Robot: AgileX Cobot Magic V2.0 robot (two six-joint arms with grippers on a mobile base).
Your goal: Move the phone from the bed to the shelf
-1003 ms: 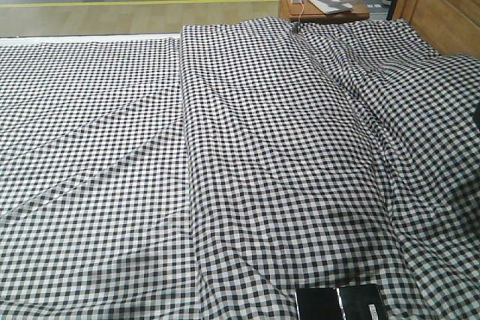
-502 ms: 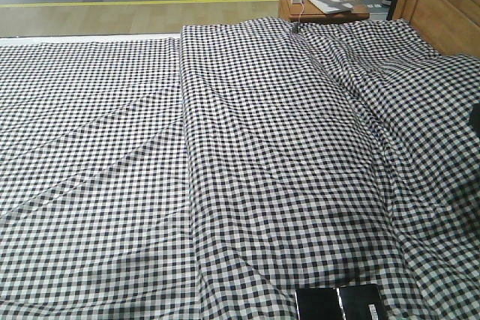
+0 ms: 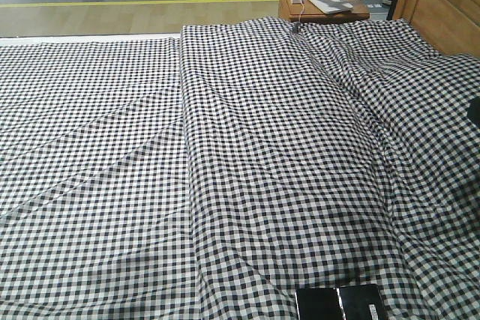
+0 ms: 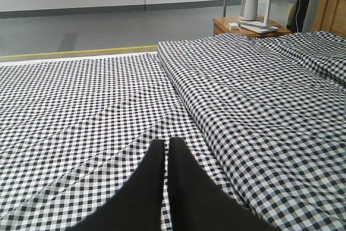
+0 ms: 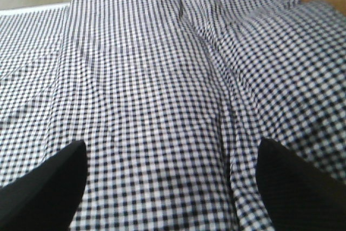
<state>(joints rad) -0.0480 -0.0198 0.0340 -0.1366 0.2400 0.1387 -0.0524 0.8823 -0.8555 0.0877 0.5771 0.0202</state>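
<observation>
Right pincer (image 5: 172,143): fingers spread wide, nothing between them, only checked cloth below. Left pincer (image 4: 166,142): fingers pressed together, empty, low over the left part of the bed (image 3: 112,148).

Phone (image 3: 339,303) lies flat on the bed at the near edge, right of centre, cropped by the bottom of the front view. Neither wrist view shows it, so no pincer is on it.

Judgement: task is at the very start. No grasp, lift, carry or placing done yet. Left to do: reach the phone, grip, lift, move to the shelf, set down. Shelf is not in any view.

Count:
- 2 pincers
- 1 phone
- 1 bed
- 1 headboard (image 3: 442,1), far right
- 1 bedside table (image 3: 286,5), far, just left of the headboard, with a few white items I can't identify
- 0 shelves visible

Dark blob at the right edge of the front view is possibly the right arm, can't tell.
</observation>
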